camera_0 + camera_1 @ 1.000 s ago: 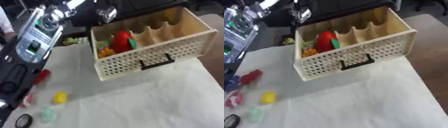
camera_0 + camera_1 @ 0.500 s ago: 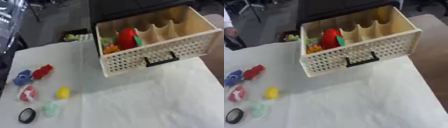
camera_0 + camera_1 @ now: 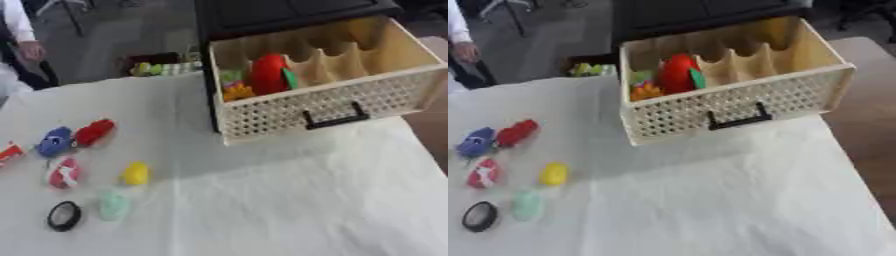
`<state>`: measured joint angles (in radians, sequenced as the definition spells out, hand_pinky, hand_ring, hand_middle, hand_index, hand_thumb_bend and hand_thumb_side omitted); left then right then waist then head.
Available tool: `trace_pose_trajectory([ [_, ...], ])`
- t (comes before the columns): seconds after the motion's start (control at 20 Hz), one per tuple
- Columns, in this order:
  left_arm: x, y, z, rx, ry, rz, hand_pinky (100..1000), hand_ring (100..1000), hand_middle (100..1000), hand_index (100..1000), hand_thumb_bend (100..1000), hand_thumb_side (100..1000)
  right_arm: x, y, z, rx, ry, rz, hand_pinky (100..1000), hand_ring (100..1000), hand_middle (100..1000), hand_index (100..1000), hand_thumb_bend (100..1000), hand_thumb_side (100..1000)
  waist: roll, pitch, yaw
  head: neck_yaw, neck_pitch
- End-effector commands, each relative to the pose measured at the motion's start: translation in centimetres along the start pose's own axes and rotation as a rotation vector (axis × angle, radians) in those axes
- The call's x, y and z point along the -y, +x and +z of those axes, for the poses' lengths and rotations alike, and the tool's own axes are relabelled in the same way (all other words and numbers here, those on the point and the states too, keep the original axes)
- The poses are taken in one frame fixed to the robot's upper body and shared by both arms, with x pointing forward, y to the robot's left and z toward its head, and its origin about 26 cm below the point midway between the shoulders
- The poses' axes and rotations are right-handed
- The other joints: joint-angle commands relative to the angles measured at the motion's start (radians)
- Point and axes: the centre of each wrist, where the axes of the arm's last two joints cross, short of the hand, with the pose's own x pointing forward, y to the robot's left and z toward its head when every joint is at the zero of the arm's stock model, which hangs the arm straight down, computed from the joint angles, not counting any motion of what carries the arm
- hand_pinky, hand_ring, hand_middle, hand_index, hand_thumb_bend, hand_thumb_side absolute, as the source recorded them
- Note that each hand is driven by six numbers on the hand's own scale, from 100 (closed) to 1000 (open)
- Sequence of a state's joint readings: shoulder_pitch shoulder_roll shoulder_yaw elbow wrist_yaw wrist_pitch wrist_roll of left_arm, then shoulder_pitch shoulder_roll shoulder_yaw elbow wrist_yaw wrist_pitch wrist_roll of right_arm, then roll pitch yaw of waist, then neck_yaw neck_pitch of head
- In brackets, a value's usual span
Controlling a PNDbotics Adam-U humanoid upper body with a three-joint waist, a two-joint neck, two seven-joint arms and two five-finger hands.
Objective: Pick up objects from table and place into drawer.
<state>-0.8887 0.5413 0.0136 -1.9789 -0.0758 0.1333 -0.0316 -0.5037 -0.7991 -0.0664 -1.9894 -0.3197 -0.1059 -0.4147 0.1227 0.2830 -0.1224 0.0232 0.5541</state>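
A: Left eye first. Where's the robot hand?

B: Neither robot hand shows, so I cannot tell whether either is apart or together. The drawer [image 3: 328,80] stands pulled open at the far right of the counter [image 3: 289,200], with a red toy [image 3: 268,74] and a yellow bit [image 3: 236,93] in its left compartment.

A: And what's waiting to be picked?

B: A cluster at the left: a blue piece [image 3: 54,141] touching a red piece [image 3: 93,132], a red-and-white one [image 3: 63,172], a yellow one [image 3: 136,173], a pale green one [image 3: 113,205], and a black ring [image 3: 64,215] nearest the front.

A: Right eye?

B: Same layout. The step looks like the arms drawn back and raised out of view; the yellow one sits closest to the drawer. The white cloth between cluster and drawer is bare, so carrying room looks good. The pieces near the counter's left edge could be nudged off.
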Motion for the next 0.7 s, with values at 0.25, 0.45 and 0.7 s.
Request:
trace_pose_trajectory([
  [0.25,-1.3,-1.6,2.9,-0.012,0.115,0.064,402,603,662,868,100,816,0.6,1.5,-1.3,0.070,0.212,0.200,614,394,386,615,100,961,-0.037,-0.028,0.007,0.002,0.021],
  [0.45,-1.1,-2.9,4.6,-0.028,0.187,0.130,405,601,656,862,100,815,0.7,1.9,-1.6,0.089,0.323,0.295,640,444,439,666,100,983,-0.049,-0.029,0.013,0.005,0.026],
  [0.7,-0.2,-4.2,7.1,-0.061,0.266,0.195,405,600,655,864,100,866,0.3,2.1,-1.7,0.104,0.464,0.396,648,477,483,706,100,1000,-0.058,-0.027,0.030,0.027,0.041],
])
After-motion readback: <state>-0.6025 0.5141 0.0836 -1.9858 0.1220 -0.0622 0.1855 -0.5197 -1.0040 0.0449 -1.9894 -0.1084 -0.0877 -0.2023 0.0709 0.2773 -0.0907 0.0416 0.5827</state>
